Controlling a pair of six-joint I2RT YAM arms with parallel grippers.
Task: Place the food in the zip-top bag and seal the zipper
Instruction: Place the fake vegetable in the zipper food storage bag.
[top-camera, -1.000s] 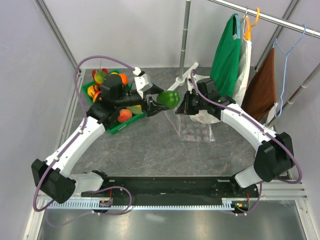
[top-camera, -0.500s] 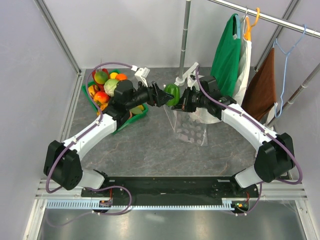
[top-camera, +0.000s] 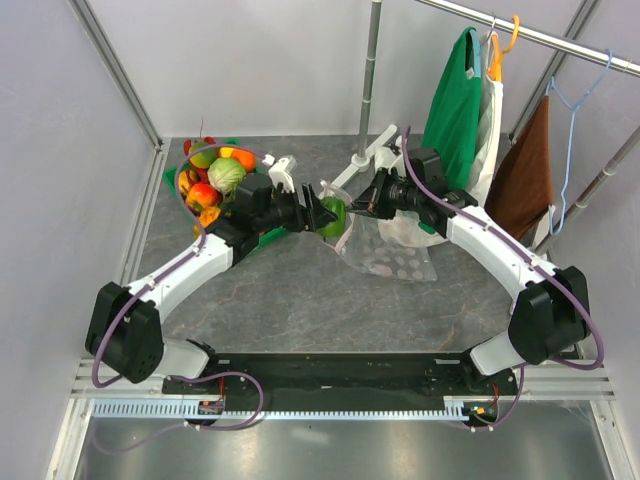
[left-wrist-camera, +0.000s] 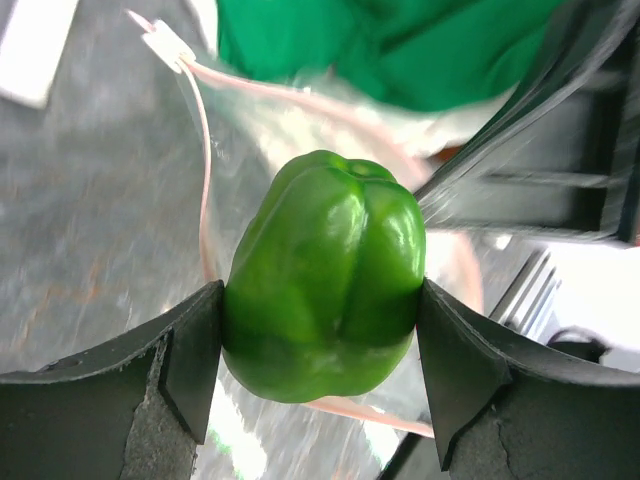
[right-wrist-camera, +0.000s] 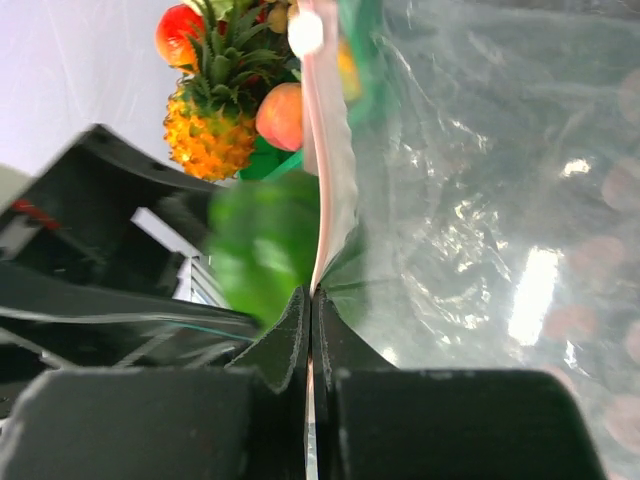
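Observation:
A glossy green pepper (left-wrist-camera: 325, 275), one piece of the food, sits squeezed between the fingers of my left gripper (left-wrist-camera: 320, 350). From above, the pepper (top-camera: 331, 214) hangs at the mouth of the zip-top bag (top-camera: 388, 257), a clear bag with pale pink dots. The pink zipper (left-wrist-camera: 205, 180) curves round behind the pepper. My right gripper (right-wrist-camera: 311, 310) is shut on the zipper (right-wrist-camera: 330, 170) and holds the bag's (right-wrist-camera: 480, 200) edge up; from above this gripper (top-camera: 372, 198) is just right of the pepper. More food (top-camera: 212, 172) lies piled at the far left.
The food pile lies in a green tray (top-camera: 266, 238); a toy pineapple (right-wrist-camera: 200, 120) and a peach (right-wrist-camera: 282, 115) show in it. A metal pole (top-camera: 370, 70) stands behind the bag. A green cloth (top-camera: 452, 110) and a brown cloth (top-camera: 525, 175) hang on a rail at the right.
My left gripper has carried the pepper a little down and left, to the bag's mouth. The right gripper has lifted the zipper edge slightly and the bag has spread out below it.

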